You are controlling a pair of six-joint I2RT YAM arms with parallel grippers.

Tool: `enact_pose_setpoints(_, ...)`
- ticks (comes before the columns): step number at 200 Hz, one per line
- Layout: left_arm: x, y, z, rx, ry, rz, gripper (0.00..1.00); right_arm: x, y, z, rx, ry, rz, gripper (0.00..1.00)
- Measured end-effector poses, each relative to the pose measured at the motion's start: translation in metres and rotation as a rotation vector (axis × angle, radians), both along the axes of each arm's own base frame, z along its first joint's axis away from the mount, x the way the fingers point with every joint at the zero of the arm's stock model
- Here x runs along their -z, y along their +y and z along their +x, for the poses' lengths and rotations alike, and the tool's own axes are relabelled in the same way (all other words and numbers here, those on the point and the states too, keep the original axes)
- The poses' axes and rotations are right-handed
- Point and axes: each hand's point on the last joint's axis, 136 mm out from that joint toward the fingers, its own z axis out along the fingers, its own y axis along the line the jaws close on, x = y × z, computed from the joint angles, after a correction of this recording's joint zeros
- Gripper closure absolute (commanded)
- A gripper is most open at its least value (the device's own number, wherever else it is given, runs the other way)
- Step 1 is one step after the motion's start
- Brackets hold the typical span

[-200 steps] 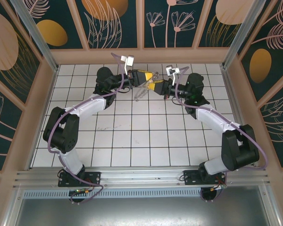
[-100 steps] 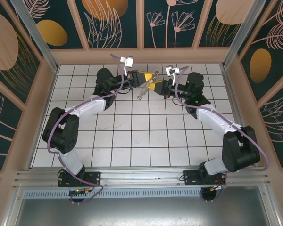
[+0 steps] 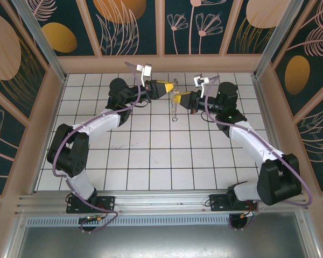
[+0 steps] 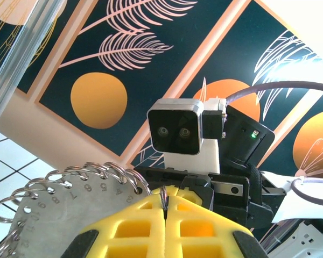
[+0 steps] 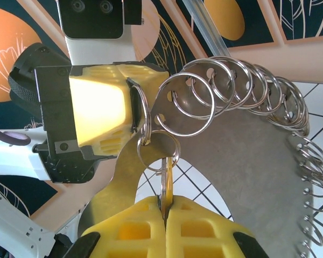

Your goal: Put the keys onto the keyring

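Above the far middle of the white tiled floor, my two grippers meet tip to tip. My left gripper [image 3: 170, 89] [image 4: 164, 200] is shut on one small split ring at the edge of the keyring [image 4: 54, 212] [image 5: 247, 150]. The keyring is a flat grey numbered band fringed with silvery rings, and it hangs edge-on below the tips [image 3: 174, 110]. My right gripper [image 3: 177, 99] [image 5: 165, 201] is shut on the thin brass-yellow key [image 5: 168, 180]. A small split ring [image 5: 157, 151] at the key's head links to the ring pinched by the left fingers [image 5: 99, 110].
Patterned panel walls [image 3: 134, 27] close in the back and sides. An aluminium post [image 3: 40, 37] stands at the back left. The tiled floor [image 3: 161, 161] stretches between the arms' bases and the grippers.
The right gripper has shifted a little to the right. The keyring has swung from a slanted hang under the left gripper to hanging straight down between the two tips.
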Motion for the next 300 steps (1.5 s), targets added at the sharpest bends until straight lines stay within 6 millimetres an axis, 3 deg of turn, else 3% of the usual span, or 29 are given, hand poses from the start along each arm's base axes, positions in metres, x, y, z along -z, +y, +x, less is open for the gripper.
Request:
enact_pose_setpoints(73, -0.001, 0.001, 0.004, -0.036, -0.028, 0.006, 1.00, -0.005, 0.000, 0.009, 0.016, 0.035, -0.077, 1.00)
enact_pose_setpoints(161, 0.017, 0.002, 0.009, -0.048, 0.012, 0.056, 1.00, 0.023, 0.011, 0.023, 0.019, 0.077, -0.199, 1.00)
enact_pose_setpoints(212, 0.021, 0.002, 0.005, -0.021, 0.044, 0.056, 1.00, 0.030, 0.011, 0.018, 0.032, 0.005, -0.129, 1.00)
enact_pose_setpoints(300, -0.001, 0.005, -0.003, 0.015, 0.035, -0.029, 1.00, 0.009, 0.014, 0.012, 0.002, -0.079, 0.001, 1.00)
